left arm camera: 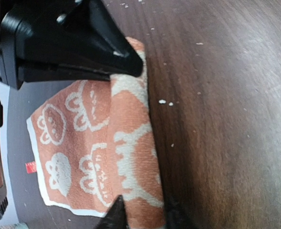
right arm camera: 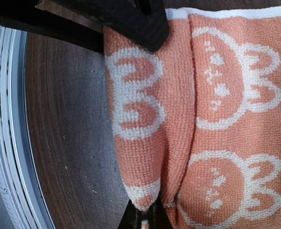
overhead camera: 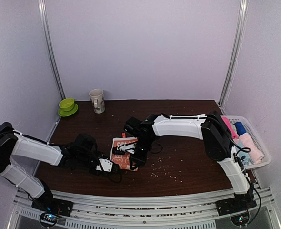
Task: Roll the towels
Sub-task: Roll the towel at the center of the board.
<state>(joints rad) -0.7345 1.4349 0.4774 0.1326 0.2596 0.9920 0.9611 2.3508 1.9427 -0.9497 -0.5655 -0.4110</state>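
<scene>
One towel [left arm camera: 131,143], half rolled, lies mid-tabletop [overhead camera: 188,143]. Right end effector [right arm camera: 141,215] is pinched shut on one roll end. Left end effector [left arm camera: 145,217] straddles the other end, part-open, grip not certain. Risk: an uneven pull would skew or loosen the roll, since one end may slip

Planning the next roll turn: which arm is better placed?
Probably right: the right fingers are shut on one end of the bunny towel roll; the left fingers just straddle the other end, grip unclear.
</scene>
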